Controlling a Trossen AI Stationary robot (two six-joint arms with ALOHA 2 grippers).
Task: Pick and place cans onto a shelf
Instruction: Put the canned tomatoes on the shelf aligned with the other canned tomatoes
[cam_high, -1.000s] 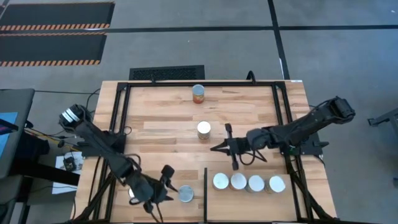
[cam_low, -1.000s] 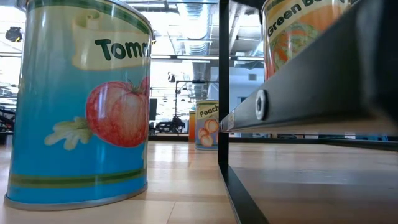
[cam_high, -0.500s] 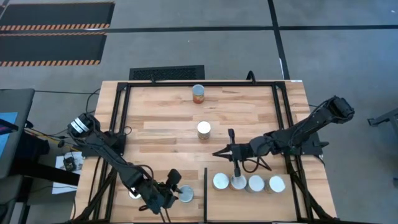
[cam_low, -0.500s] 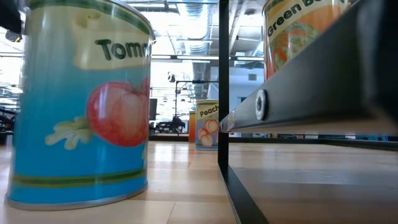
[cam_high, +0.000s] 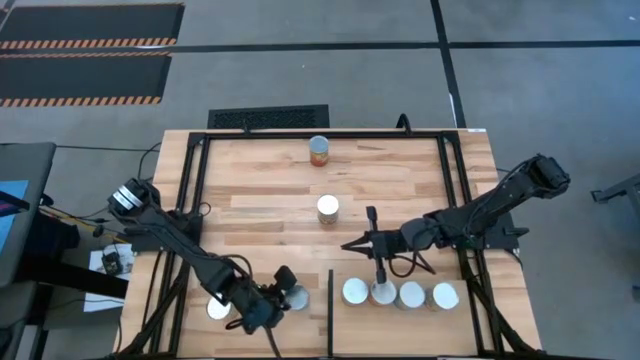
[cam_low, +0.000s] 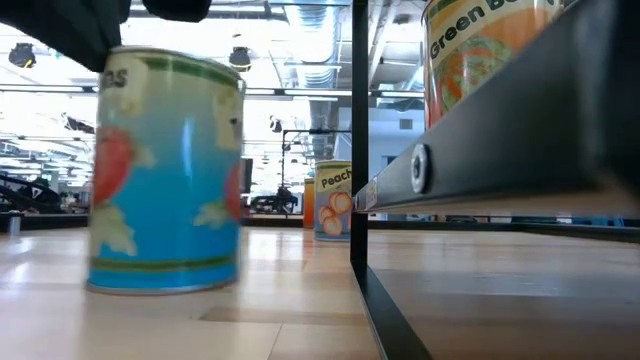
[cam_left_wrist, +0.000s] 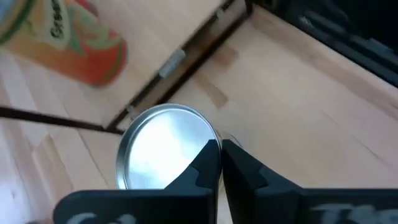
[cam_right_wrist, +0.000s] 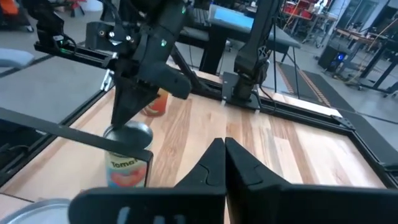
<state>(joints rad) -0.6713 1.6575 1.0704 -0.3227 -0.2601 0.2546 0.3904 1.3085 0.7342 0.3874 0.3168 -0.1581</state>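
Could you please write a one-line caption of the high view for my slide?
Seen from above, the left gripper reaches a can beside the divider bar, while the right gripper hovers near four cans on the shelf.

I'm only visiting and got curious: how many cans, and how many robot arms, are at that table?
Cans on the shelf: 4
Cans on the open table: 4
Robot arms (left arm, right arm): 2
Total: 8 cans and 2 arms, 10 things.

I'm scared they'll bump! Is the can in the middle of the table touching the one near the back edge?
Apart. The high view shows a wide strip of bare wood between the middle can and the back can.
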